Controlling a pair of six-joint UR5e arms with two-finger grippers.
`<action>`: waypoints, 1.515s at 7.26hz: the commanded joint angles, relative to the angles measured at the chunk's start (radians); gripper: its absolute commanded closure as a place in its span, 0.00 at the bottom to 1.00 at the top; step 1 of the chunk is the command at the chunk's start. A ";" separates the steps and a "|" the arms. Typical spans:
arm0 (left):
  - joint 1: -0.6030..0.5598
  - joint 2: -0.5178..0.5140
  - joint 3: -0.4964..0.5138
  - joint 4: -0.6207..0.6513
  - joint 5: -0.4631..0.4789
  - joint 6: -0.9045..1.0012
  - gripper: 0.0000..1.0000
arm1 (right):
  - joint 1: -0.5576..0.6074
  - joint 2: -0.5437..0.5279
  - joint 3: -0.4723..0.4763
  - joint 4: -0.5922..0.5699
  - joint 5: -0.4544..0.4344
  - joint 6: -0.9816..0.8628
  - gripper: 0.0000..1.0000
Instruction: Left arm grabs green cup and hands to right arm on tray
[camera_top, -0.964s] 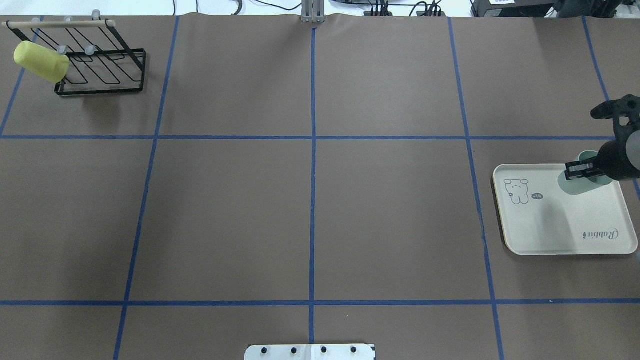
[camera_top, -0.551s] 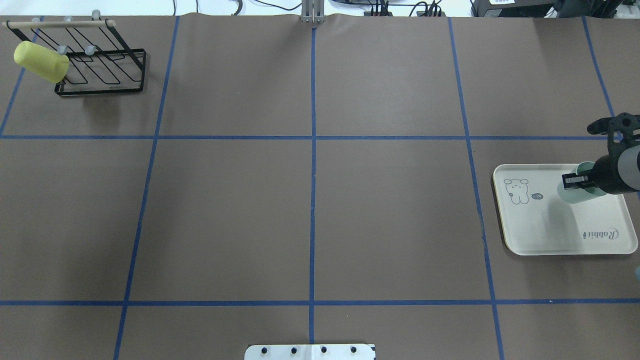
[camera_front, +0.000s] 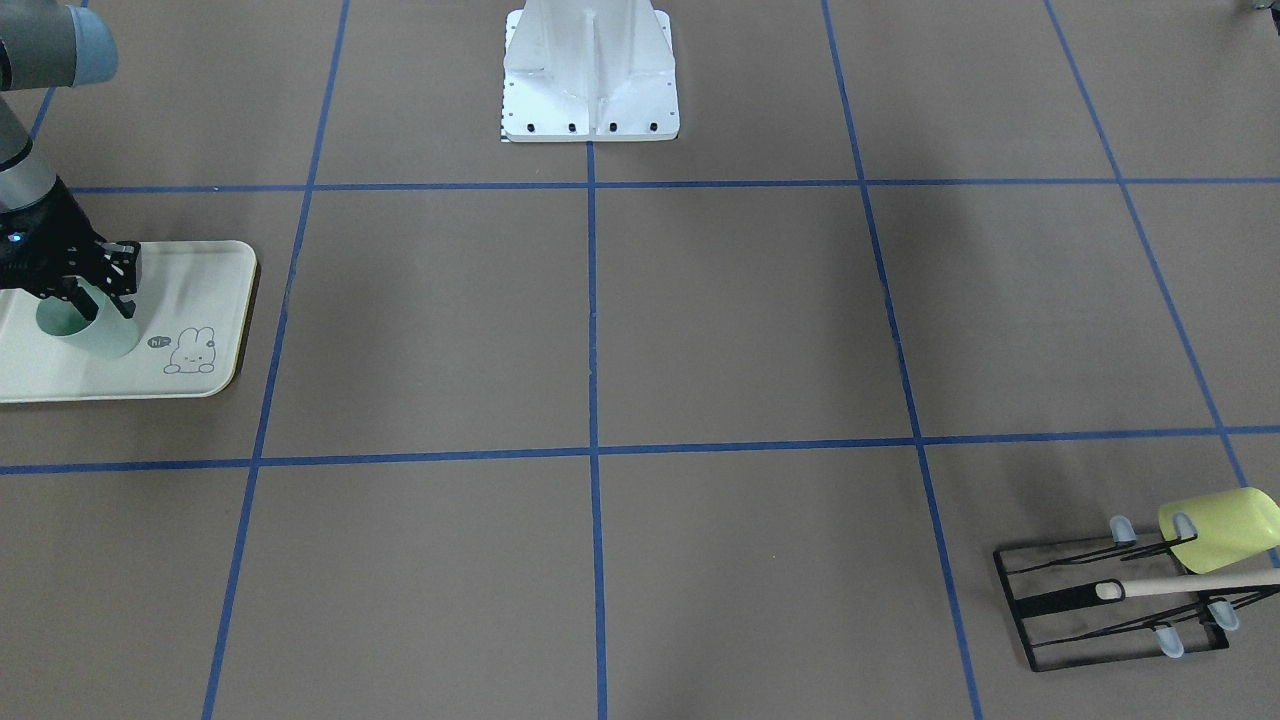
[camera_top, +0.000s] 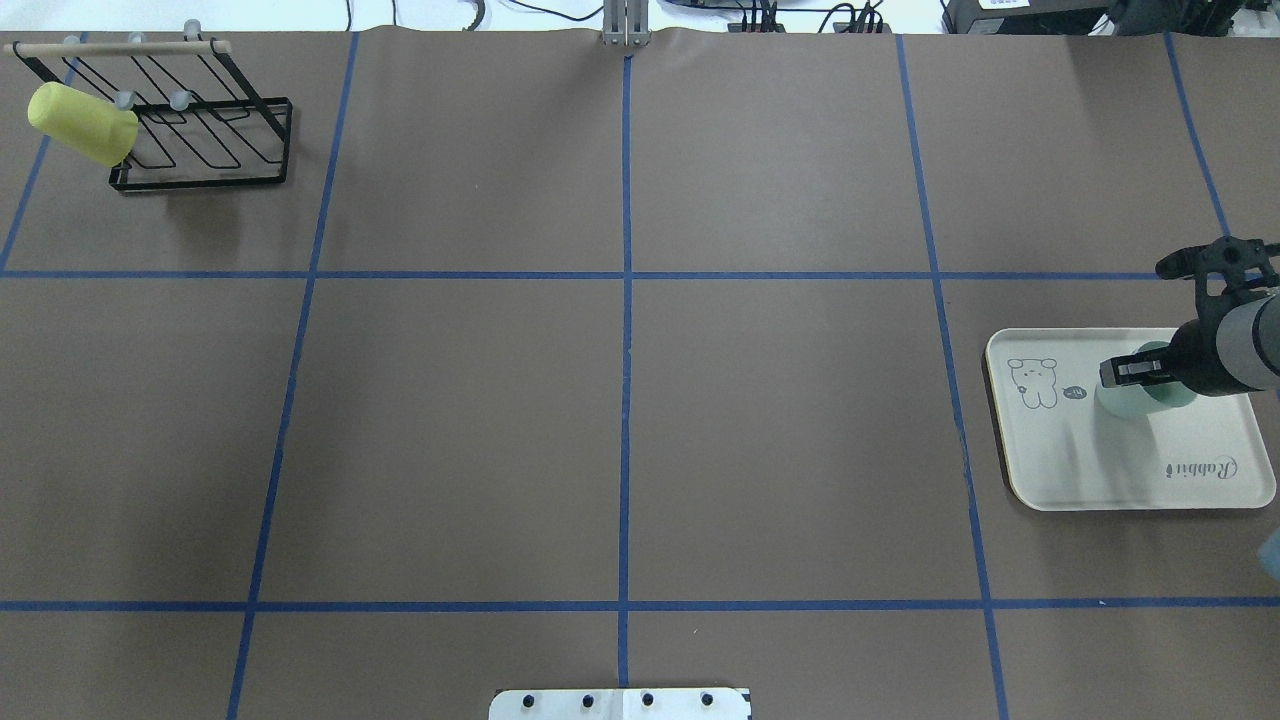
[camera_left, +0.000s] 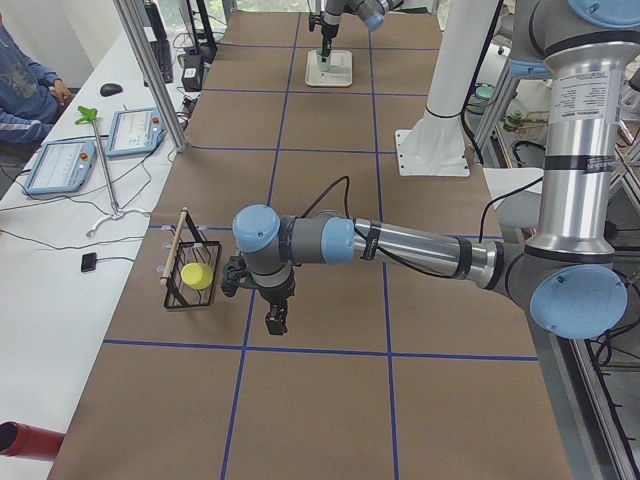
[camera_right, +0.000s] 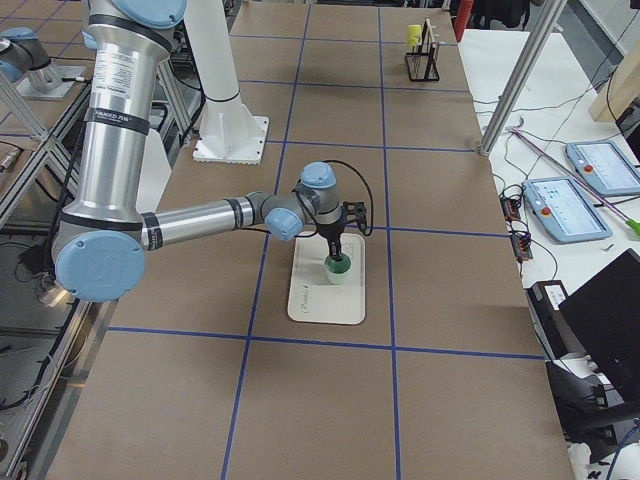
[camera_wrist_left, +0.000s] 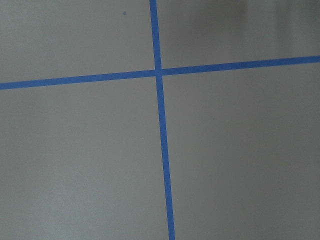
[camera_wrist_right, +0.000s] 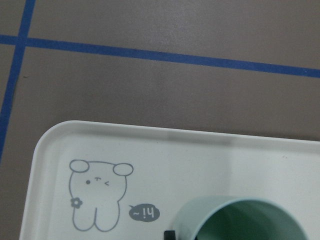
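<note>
Green cup (camera_top: 1125, 402) in right pincer (camera_top: 1122, 372), shifted toward bunny drawing (camera_top: 1033, 383).

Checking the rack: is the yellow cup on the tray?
No, the yellow cup sits on the black rack, far from the tray.

The tray (camera_top: 1090, 470) bears "Rabbit" script; a speech bubble (camera_wrist_right: 145, 213) on it reads "hi~".

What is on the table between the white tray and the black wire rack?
Nothing stands there. The overhead view shows only bare brown table crossed by blue tape lines between the tray and the rack.
</note>
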 joint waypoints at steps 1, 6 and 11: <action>0.000 -0.001 0.000 0.000 0.000 0.000 0.00 | 0.059 0.002 0.054 -0.052 0.080 -0.026 0.00; -0.004 0.019 0.002 -0.003 0.009 0.020 0.00 | 0.512 0.095 0.058 -0.524 0.303 -0.770 0.00; -0.040 0.111 0.000 -0.127 0.008 0.064 0.00 | 0.745 -0.026 -0.066 -0.557 0.349 -1.094 0.00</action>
